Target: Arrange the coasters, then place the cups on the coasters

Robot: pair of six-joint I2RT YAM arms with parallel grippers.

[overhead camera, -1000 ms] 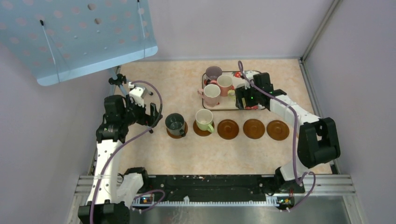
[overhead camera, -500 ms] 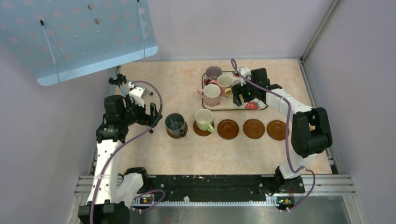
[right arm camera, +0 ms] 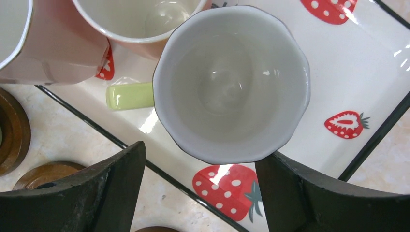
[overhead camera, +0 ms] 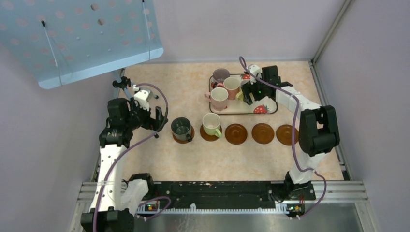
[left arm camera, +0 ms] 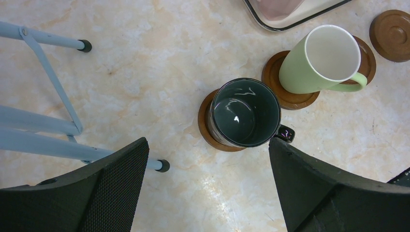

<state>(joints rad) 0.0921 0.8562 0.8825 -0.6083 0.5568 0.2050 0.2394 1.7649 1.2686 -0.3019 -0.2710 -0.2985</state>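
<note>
The right gripper [right arm camera: 200,193] has swung across the tray [right arm camera: 367,63]. A green cup [right arm camera: 232,82] now lies just ahead between its wide jaws, so a grasp looks next. The left gripper [left arm camera: 208,188] stays wide and empty.

Mostly gloss down here
I see shiny glazed ceramic cups [right arm camera: 232,82], smooth brown coasters [left arm camera: 391,35] with a soft sheen, a glossy printed tray [right arm camera: 338,63], a matt marbled table [left arm camera: 145,63], and fine-meshed matt black facing on my left gripper [left arm camera: 208,147].
</note>
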